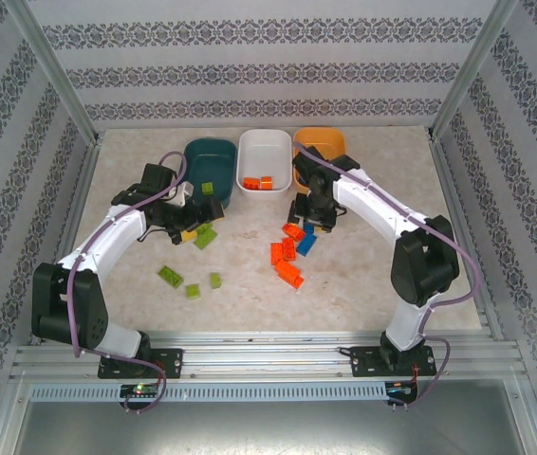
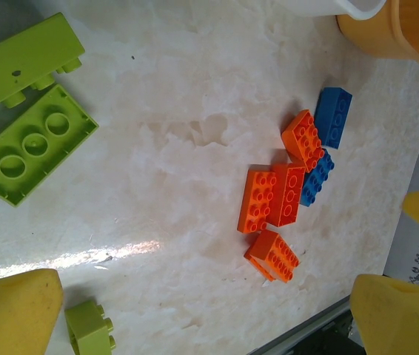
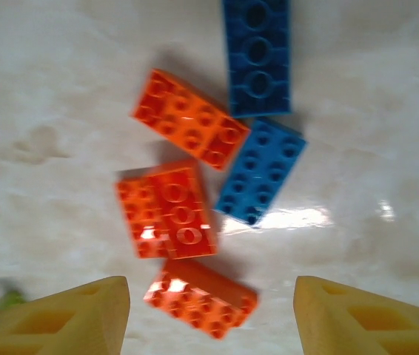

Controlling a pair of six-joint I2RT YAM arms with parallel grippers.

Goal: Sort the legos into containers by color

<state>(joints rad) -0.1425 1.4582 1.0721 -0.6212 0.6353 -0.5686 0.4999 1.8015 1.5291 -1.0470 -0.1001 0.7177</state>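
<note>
On the marbled table (image 1: pixel 373 284), the left arm (image 1: pixel 107 237) and right arm (image 1: pixel 382 213) bow inward. The left gripper (image 1: pixel 191 221) hangs wide open over lime green bricks (image 1: pixel 204 235); the right gripper (image 1: pixel 312 220), fingers apart and empty, hovers above orange-red bricks (image 1: pixel 287 256) and blue bricks (image 1: pixel 306 243) before the orange bin (image 1: pixel 267 142)

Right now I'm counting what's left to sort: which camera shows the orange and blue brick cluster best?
Left wrist: the orange and blue brick cluster lies whole and sharp, five orange, two blue. Right wrist is closer but blurred, with one blue brick cut off at the top edge. Top external shows it small.
</note>
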